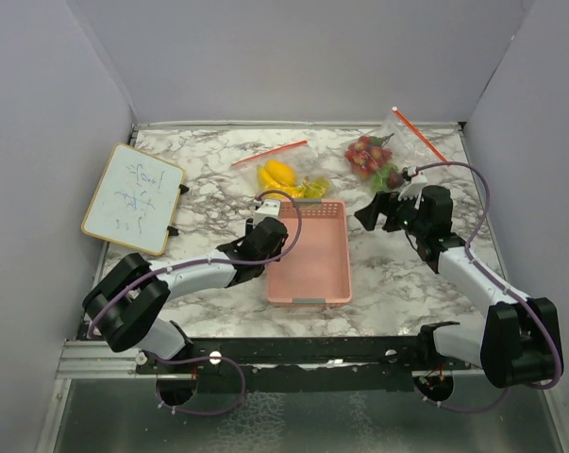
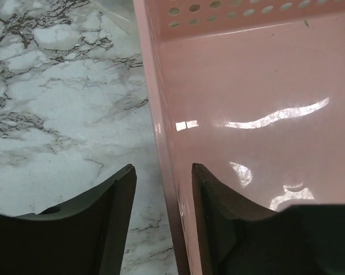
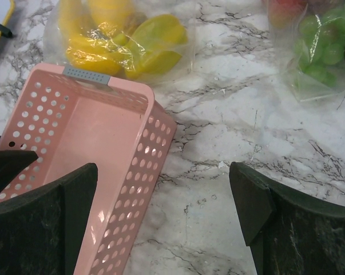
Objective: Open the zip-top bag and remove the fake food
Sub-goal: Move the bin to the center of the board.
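Left fingers [image 2: 118,220] half spread, straddling the left wall of the pink basket [image 1: 308,260]: inner one tight beside it, outer one standing off, nothing pinched. Right fingers [image 3: 63,223] spread wide and empty over open tabletop [image 1: 218,160] right of the basket. Left arm lies low, reaching right; right arm angles in. Yellow fake food [image 1: 286,177] sits bagged just beyond the basket, red and green pieces [image 1: 371,159] bagged far right.

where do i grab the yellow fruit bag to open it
Probably the red zip strip along its far edge, coming down from above. The yellow fruit bag lies flat, its fruit bunched toward the pink basket, so the strip end looks like thin, free plastic.
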Controlling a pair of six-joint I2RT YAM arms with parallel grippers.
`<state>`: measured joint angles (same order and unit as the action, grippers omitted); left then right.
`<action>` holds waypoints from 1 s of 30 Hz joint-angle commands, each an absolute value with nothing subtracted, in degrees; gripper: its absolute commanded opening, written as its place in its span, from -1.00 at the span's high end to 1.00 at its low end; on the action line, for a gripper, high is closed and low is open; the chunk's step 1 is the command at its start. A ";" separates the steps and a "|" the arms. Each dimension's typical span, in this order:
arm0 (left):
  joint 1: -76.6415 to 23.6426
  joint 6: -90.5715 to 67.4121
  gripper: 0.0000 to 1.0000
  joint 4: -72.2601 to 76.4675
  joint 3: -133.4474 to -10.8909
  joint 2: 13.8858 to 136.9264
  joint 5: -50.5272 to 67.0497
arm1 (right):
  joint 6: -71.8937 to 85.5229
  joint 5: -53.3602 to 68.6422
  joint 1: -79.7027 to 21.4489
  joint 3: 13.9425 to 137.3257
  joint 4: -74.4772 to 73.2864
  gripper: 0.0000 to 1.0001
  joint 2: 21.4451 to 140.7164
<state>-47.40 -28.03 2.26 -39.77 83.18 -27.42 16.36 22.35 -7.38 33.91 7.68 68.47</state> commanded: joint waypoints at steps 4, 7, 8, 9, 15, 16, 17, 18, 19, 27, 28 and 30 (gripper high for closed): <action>-47.80 -28.25 0.58 1.99 -40.71 83.25 -27.34 | 17.73 24.42 -7.02 34.72 7.93 -0.99 62.22; -47.74 -27.32 0.85 0.22 -41.19 83.11 -29.37 | 17.97 23.93 -7.11 36.00 5.97 -0.99 60.45; -47.78 -26.97 0.90 -0.42 -41.52 83.20 -30.20 | 17.82 24.12 -7.08 36.48 5.22 -0.99 60.13; -47.81 -26.40 0.94 -1.07 -41.76 83.18 -31.08 | 17.43 24.55 -7.08 36.94 4.41 -0.99 59.87; -46.23 -24.32 0.98 -3.26 -42.25 81.36 -34.07 | 17.67 25.75 -7.06 37.58 3.12 -0.99 57.35; -45.58 -24.19 0.98 -3.41 -42.09 81.04 -33.83 | 18.08 26.20 -7.03 37.73 3.02 -0.99 57.05; -44.89 -24.12 0.98 -3.39 -41.90 80.63 -33.53 | 18.29 26.94 -7.09 37.79 2.95 -0.99 56.78; -44.16 -24.02 0.98 -3.28 -41.60 80.24 -33.04 | 18.50 27.56 -7.10 37.96 2.91 -0.99 56.39; -43.36 -24.01 0.98 -3.00 -41.25 79.90 -32.39 | 18.73 28.26 -7.12 38.23 2.86 -0.99 56.11; -35.58 -22.28 0.98 -1.51 -39.37 78.60 -28.83 | 20.56 29.79 -7.11 38.76 2.69 -0.99 53.73; -34.57 -21.96 0.98 -1.32 -39.10 78.56 -28.69 | 20.42 29.49 -7.07 39.07 2.14 -0.99 53.58; -32.09 -21.20 0.98 -0.99 -38.56 78.61 -29.01 | 20.12 28.77 -7.07 39.54 1.26 -0.99 53.56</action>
<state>-35.83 -23.66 -1.89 -39.90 80.16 -28.91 19.79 28.03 -7.38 36.56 3.33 54.78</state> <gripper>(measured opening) 0.083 0.994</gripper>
